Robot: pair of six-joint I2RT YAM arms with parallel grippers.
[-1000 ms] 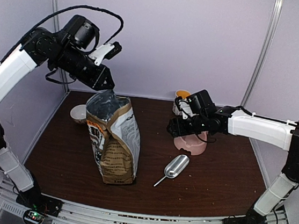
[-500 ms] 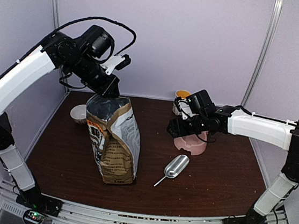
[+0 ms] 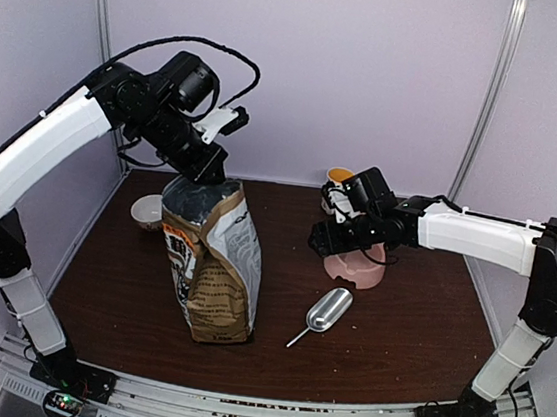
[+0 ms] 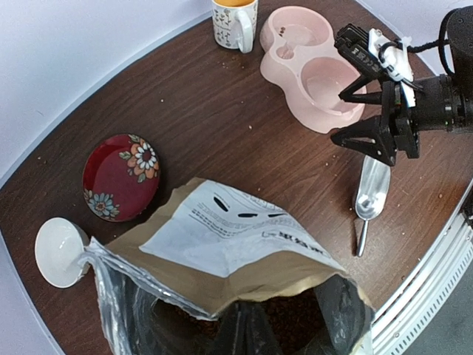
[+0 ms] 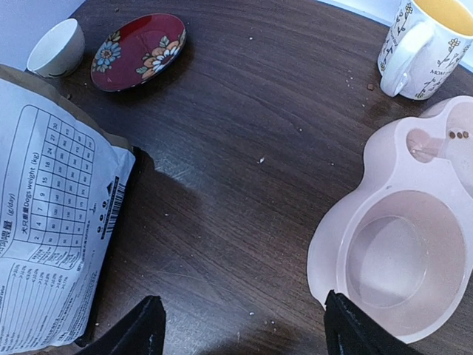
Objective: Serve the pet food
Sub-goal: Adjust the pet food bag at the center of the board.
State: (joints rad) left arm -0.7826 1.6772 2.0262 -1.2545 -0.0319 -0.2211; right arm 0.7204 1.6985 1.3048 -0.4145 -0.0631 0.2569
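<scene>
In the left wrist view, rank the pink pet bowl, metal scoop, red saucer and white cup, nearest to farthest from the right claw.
1. Pink pet bowl, right by the right claw.
2. Metal scoop, toward the near edge.
3. Red saucer, left side.
4. White cup, far left.

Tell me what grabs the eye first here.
The tall tan pet food bag standing open left of centre, with the left gripper closed at its top rim. To its right, the pink double pet bowl with the right gripper open beside it, and a metal scoop lying on the table between them.
</scene>
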